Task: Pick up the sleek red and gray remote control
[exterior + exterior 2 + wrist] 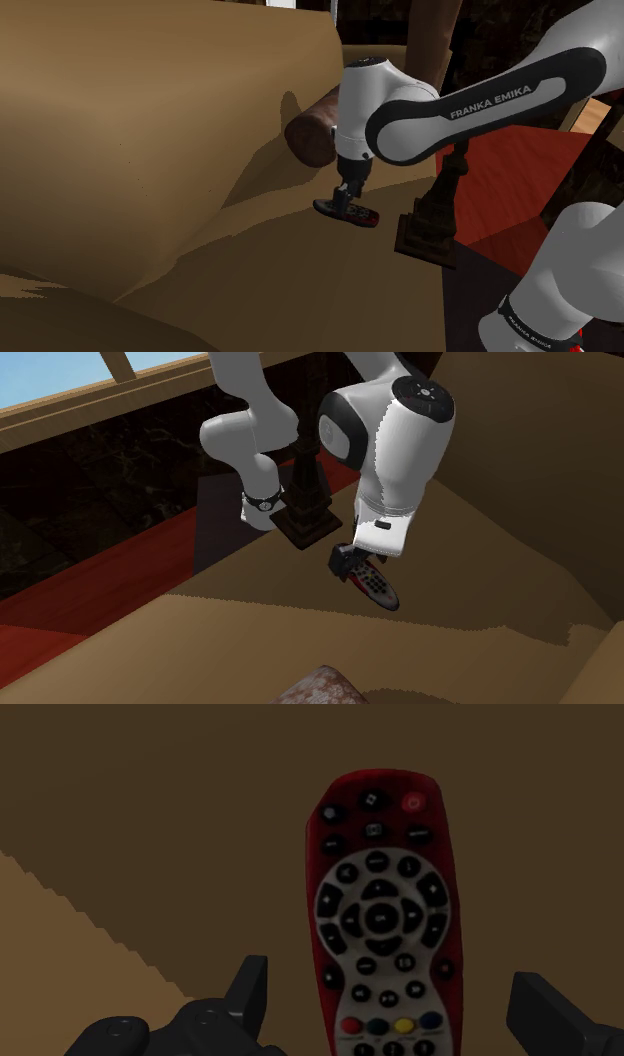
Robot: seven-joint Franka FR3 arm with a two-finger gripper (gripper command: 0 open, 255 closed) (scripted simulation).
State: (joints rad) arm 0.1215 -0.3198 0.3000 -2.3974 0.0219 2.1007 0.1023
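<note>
Here, we see a slim remote control (385, 904) with a glossy red casing, a grey face and black buttons. It lies on a broad tan upholstered surface (150, 130). The all-black two-finger gripper (390, 979) hangs directly over the remote. Its fingers are spread wide, one along each long side, with a gap on both sides, so nothing is grasped. In the shoulder view, the gripper's tips sit low, right at the remote. A mottled reddish-brown cylindrical bolster (312, 130) rests on the tan surface, just behind the white arm's wrist in that view. A dark carved wooden post on a square stepped base (432, 215) stands near the remote, toward the shoulder view's right.
</note>
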